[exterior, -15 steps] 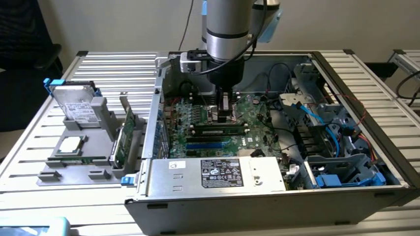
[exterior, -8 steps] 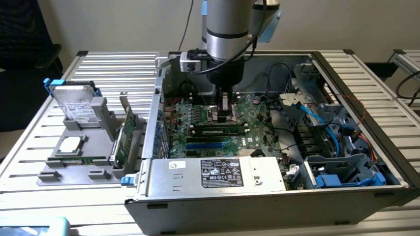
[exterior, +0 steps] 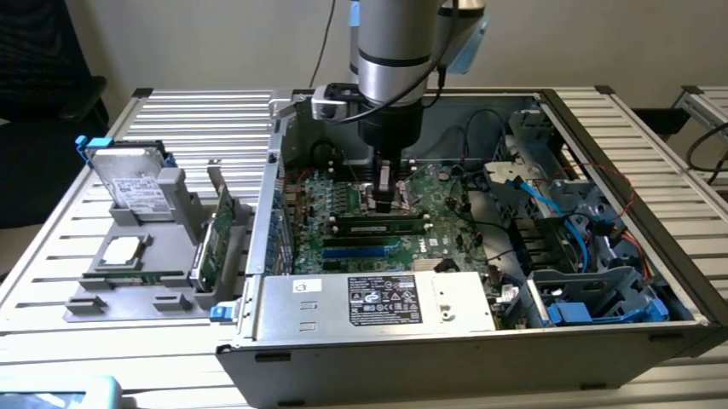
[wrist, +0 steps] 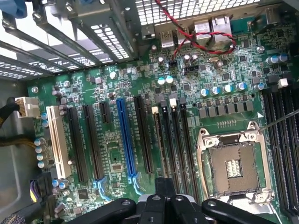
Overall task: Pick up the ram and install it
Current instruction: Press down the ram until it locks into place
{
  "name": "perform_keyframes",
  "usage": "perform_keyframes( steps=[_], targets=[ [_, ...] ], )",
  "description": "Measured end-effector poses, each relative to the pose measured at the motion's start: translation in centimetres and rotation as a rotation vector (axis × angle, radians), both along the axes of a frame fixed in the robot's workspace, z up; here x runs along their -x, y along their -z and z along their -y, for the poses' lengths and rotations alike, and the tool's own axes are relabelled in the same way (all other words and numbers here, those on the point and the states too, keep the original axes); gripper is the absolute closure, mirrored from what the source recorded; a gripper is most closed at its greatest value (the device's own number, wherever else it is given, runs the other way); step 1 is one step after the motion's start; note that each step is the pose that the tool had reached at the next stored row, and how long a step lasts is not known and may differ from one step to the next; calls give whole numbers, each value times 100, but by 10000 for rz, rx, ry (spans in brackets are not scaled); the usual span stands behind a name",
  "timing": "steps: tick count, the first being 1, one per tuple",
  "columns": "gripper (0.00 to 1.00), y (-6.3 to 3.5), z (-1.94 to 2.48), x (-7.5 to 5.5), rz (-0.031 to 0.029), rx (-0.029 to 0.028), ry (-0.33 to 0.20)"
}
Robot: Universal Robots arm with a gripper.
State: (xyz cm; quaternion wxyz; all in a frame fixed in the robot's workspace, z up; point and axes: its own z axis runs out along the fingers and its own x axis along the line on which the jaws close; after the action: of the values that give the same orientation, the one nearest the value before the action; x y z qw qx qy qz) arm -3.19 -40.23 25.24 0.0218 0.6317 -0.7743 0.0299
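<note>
At the exterior view's left, a grey holder tray [exterior: 125, 294] is sitting on the slatted metal table [exterior: 193, 128], carrying a hard drive [exterior: 131, 183] standing in its back slot, a processor chip [exterior: 122, 249] lying flat in a middle pocket, and a green card [exterior: 210, 247] standing on edge in a slot on the tray's side nearest the case. Just beside it, the open computer case [exterior: 455, 341] is lying on its side with the motherboard [exterior: 341, 230] facing up inside it; a boxed power supply [exterior: 376, 300] with a label is sitting along the case's near wall. Over the middle of the board the arm is reaching straight down, and the gripper [exterior: 390, 200] is pressing closed, its fingers clenched tight just above the memory slots. The ram [exterior: 379, 227] is lying lengthwise in one of those slots directly under the fingertips, a thin green stick with dark chips, and whether it is fully seated cannot be told. Further toward the exterior view's right, the case is holding a drive cage [exterior: 592, 298] with blue clips and blue cables [exterior: 534, 192] looping across it. In the wrist view the black gripper [wrist: 166, 198] is hanging over the board's memory slots [wrist: 124, 135], with the open processor socket [wrist: 231, 165] beside them and red wires [wrist: 201, 39] crossing near the rear ports.
</note>
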Motion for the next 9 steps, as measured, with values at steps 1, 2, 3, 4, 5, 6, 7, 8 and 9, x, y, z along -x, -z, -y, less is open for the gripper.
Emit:
perform_keyframes(
  steps=[1,2,3,4,5,6,7,8,9],
  targets=[
    [89,0,0,0,0,0,139],
    [89,0,0,0,0,0,289],
    [89,0,0,0,0,0,424],
    [89,0,0,0,0,0,560],
    [89,1,0,0,0,0,705],
    [89,1,0,0,5,0,828],
    [89,1,0,0,10,0,947],
    [89,1,0,0,13,0,1062],
    [89,1,0,0,16,0,1196]
  ],
)
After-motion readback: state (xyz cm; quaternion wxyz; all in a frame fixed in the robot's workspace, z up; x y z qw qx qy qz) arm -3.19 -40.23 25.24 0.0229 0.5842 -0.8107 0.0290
